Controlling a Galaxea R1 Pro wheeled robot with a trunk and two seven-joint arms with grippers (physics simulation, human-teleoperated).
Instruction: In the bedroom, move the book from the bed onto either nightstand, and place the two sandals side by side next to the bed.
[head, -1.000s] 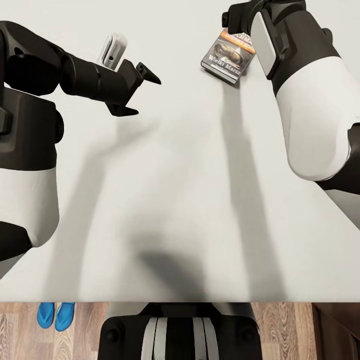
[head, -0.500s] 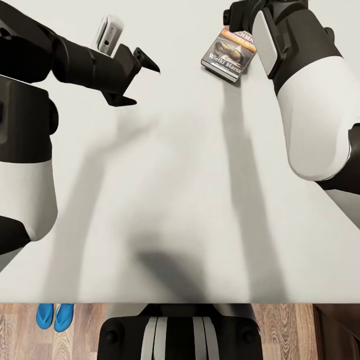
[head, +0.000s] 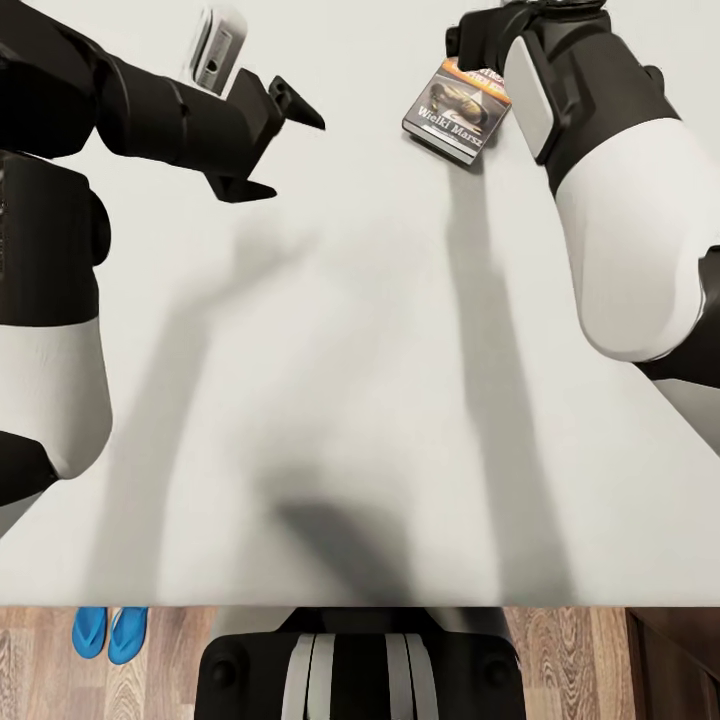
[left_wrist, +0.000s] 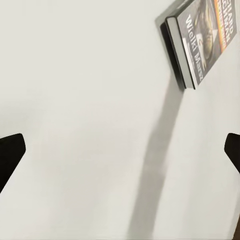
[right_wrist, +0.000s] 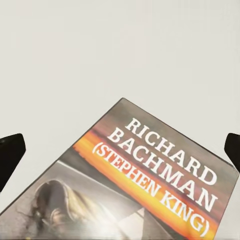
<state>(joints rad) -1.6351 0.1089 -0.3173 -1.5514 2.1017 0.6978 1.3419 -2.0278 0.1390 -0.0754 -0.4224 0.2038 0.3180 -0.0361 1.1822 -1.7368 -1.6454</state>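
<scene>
The book (head: 455, 113) lies flat on the pale mattress of the bed (head: 360, 330), far from the near edge and under the end of the right arm. Its cover faces up, showing "RICHARD BACHMAN" over an orange band in the right wrist view (right_wrist: 150, 185). The right gripper (right_wrist: 120, 150) hangs over the book with its two dark fingertips spread wide at the picture's edges, not touching the cover as far as I can judge from that close angle. In the head view this gripper is hidden behind the arm's wrist.

The left gripper (head: 272, 142) hovers above the bare mattress, well apart from the book, its jaws wide and holding nothing. The left wrist view shows the book's spine (left_wrist: 197, 42) ahead and off to one side.

On the wood-plank floor (head: 580, 660) beside the bed's near edge, the two sandals (head: 110, 633) lie side by side, close together.
</scene>
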